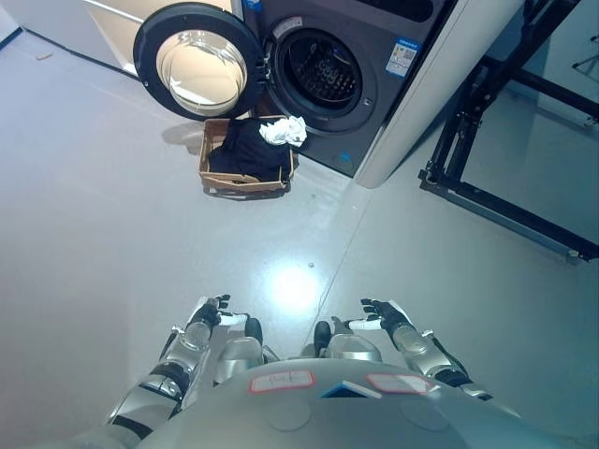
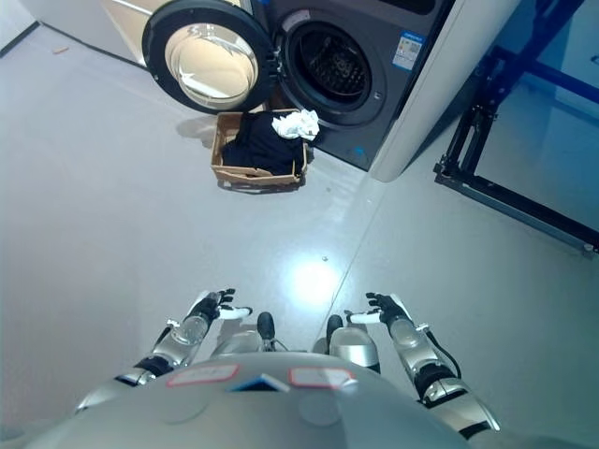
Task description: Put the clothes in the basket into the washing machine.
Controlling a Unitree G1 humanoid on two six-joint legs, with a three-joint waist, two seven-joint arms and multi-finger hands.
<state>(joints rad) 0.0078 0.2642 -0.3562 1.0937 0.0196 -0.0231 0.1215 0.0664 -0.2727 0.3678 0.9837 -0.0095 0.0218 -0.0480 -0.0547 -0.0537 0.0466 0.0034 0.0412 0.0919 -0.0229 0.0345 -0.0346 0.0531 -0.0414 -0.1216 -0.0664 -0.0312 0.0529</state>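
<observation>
Left hand: near, low left, fingers relaxed, empty.
Right hand: near, low right, fingers spread, empty.
Basket: far, on the floor just before the washing machine.
Clothes: dark garment, white cloth in the basket.
Door: swung open leftward.

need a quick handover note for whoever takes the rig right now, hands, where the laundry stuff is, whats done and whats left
Left hand: open, empty, held low in front of the body.
Right hand: open, empty, held low on the other side.
Basket: on the floor just in front of the washing machine, under its door opening. It holds dark clothes with a white garment on top at the far right corner.
Washer door: swung fully open to the left; the drum looks empty as far as it shows.
Done: nothing loaded yet.
Left: get nearer to the basket, lift each garment out and put it in the drum.
</observation>
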